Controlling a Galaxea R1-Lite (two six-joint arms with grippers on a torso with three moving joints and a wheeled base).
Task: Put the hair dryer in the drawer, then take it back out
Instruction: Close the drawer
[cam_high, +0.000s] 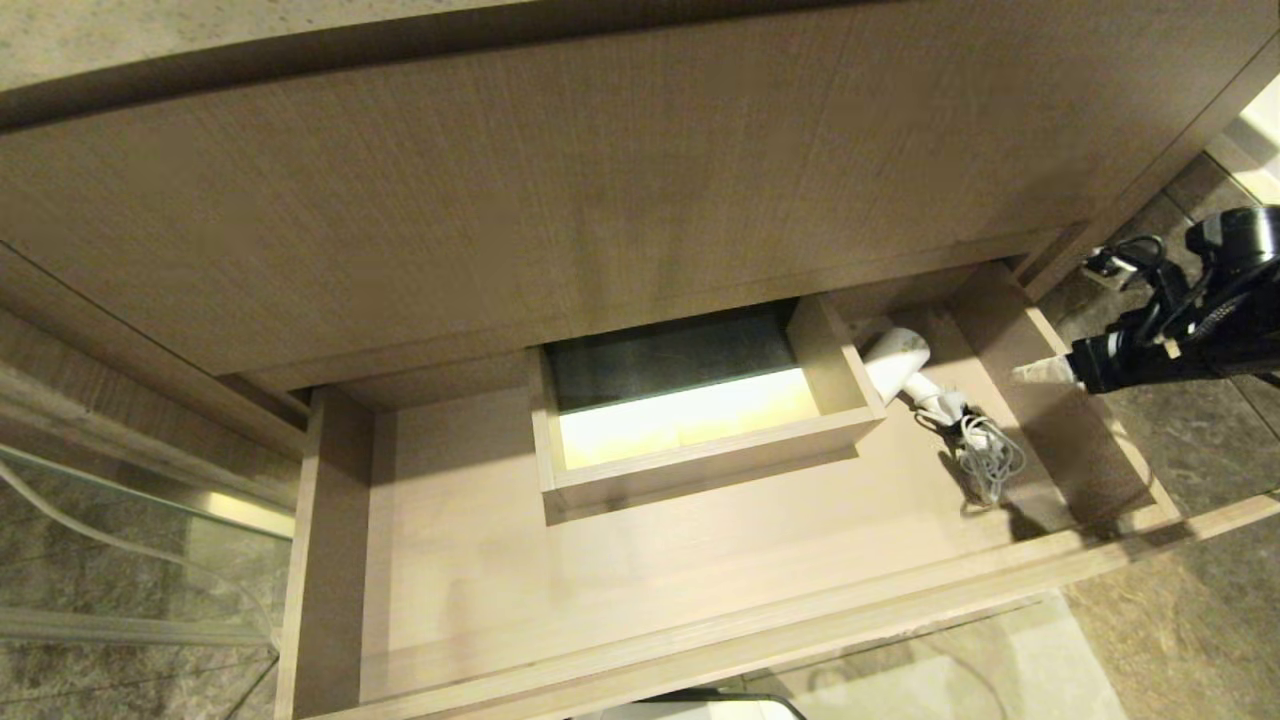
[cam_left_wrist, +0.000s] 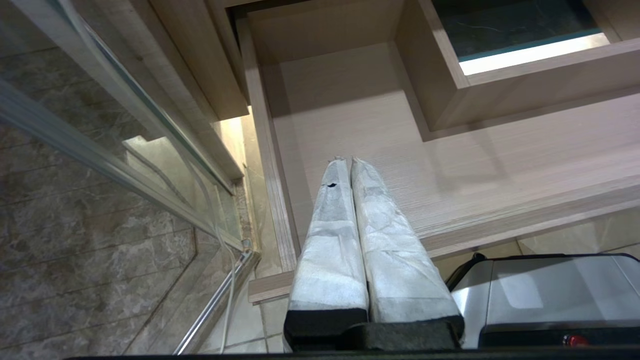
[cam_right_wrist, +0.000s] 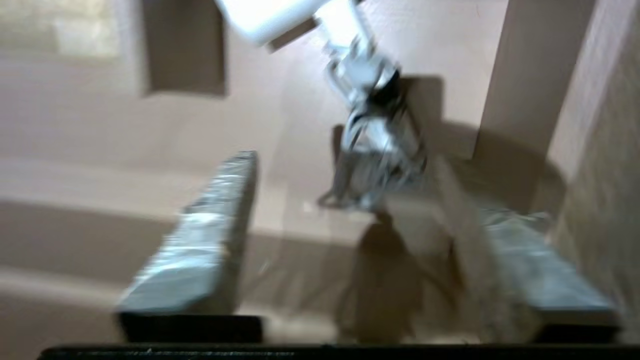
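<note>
One thing sits in the wide shallow light wood-grain drawer (cam_high: 640, 560): the small white hair dryer with bundled white cord (cam_high: 900, 365). It lies on the drawer floor just beside the boxed rectangular cutout (cam_high: 700, 440), on the side toward the right gripper, barrel nearest the cabinet front and cord bundle trailing toward the drawer's front edge. Cutout itself holds nothing; only a dark panel and a bright lit strip show thru it. Rest of the drawer floor, other side of the cutout, has no items.

Right gripper (cam_high: 1040, 372), w/ its pale wrapped fingers, hangs above the drawer's side wall, apart from the dryer, jaws spread w/ nothing between them; wrist view shows the fingers (cam_right_wrist: 200, 240) wide apart and the dryer (cam_right_wrist: 280, 20) plus cord beyond them. Left gripper (cam_left_wrist: 347, 165) is parked over the drawer's far corner from the dryer, its two wrapped fingers pressed together, empty.

Risks, as I judge them:
- Loose cord loops could snag a fingertip on the next reach, so the dryer drags or swings rather than lifts clean.
- Dryer sits tight vs the cutout wall; a finger may hit that wall and never get round the handle.
- Coming in low, the gripper could clip the drawer's side wall.
- Smooth rounded barrel may slip if grabbed there, not at the handle.
</note>
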